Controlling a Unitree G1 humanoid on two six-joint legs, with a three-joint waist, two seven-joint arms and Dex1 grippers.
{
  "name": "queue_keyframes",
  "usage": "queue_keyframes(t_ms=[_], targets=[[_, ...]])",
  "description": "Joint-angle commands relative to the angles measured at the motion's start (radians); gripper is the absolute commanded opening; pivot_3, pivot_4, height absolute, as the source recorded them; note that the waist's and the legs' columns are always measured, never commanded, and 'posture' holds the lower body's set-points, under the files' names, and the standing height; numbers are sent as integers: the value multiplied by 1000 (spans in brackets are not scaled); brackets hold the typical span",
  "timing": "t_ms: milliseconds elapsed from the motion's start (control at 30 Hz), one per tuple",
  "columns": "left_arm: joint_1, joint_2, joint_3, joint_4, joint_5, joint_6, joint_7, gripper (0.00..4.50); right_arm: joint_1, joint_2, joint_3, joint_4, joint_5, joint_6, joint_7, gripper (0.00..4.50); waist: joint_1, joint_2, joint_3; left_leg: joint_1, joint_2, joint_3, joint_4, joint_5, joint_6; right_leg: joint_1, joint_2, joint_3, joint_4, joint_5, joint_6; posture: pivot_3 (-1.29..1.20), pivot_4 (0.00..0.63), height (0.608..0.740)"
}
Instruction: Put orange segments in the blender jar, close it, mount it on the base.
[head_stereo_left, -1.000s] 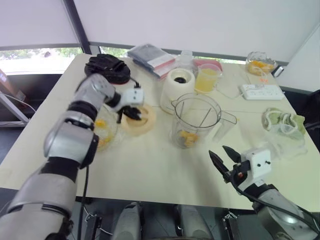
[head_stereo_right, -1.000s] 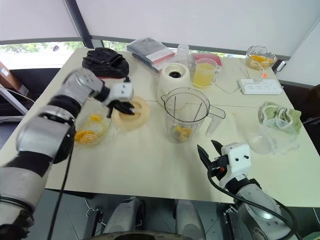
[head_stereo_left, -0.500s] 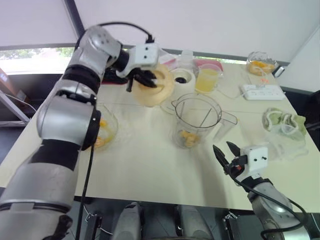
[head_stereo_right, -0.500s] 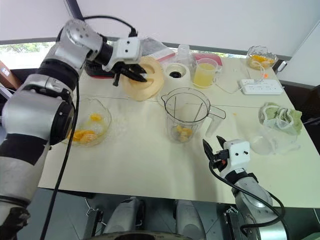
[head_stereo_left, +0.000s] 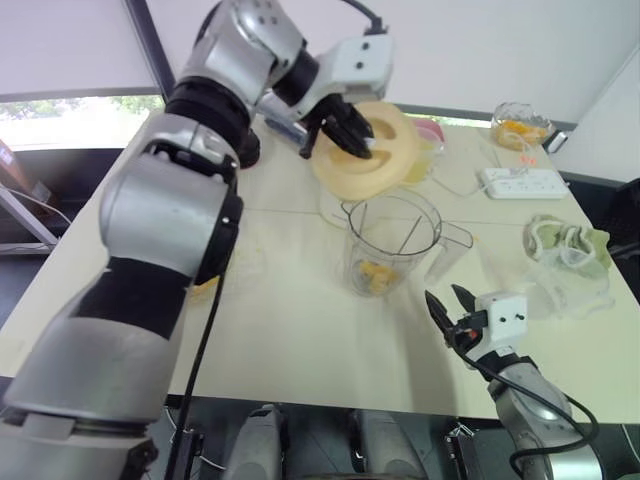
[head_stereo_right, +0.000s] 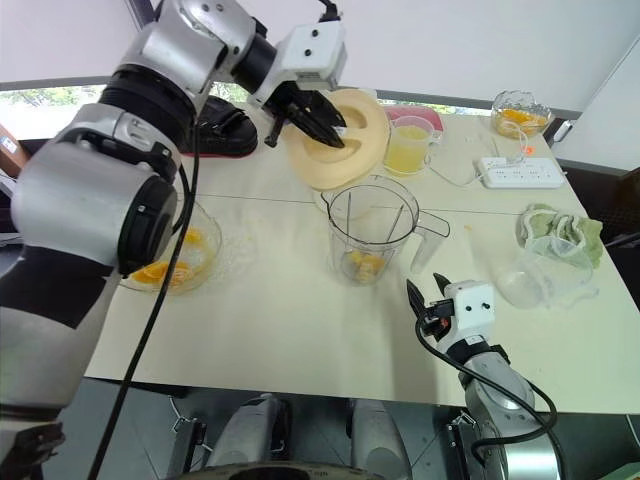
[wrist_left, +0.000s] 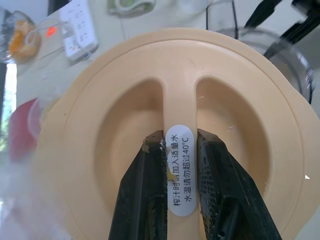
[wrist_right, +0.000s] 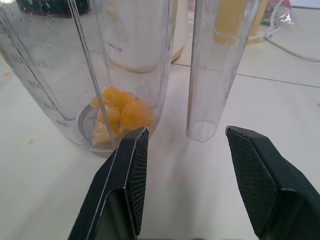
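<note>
Swinging the lid (head_stereo_right: 356, 150) off the table (head_stereo_right: 280, 300) toward the jar (head_stereo_right: 375, 235) for closing, the left gripper (head_stereo_right: 325, 128) pinches its ridge; right gripper (head_stereo_right: 425, 293) gapes empty.

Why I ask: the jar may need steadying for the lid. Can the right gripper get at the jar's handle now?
Probably yes. The right gripper is open and points at the blender jar's handle, with only bare table between them; nothing blocks the approach.
</note>
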Motion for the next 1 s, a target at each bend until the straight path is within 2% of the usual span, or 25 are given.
queue_keyframes(t_ms=[33,467,733,1000], targets=[[-51,-26,21,-6,-16,23,24,236,9,11,-2,-16,-8,-30,0,2546,0,0,0,0,0,0,0,0,0,0,0,0,0,0,0,0,150,740],[-15,-125,24,0,-8,57,53,236,63,70,3,-42,-48,-56,-39,2546,1,0,0,0,0,0,0,0,0,0,0,0,0,0,0,0,150,740],[7,-136,12,-1,4,43,38,236,-37,117,-34,24,-96,-116,-126,2546,0,1,0,0,0,0,0,0,0,-1,0,0,0,0,0,0,150,740],[33,-141,-1,-4,12,30,21,236,-107,120,-28,75,-107,-129,-135,2546,0,1,0,0,0,0,0,0,1,-1,0,1,0,0,0,0,150,740]])
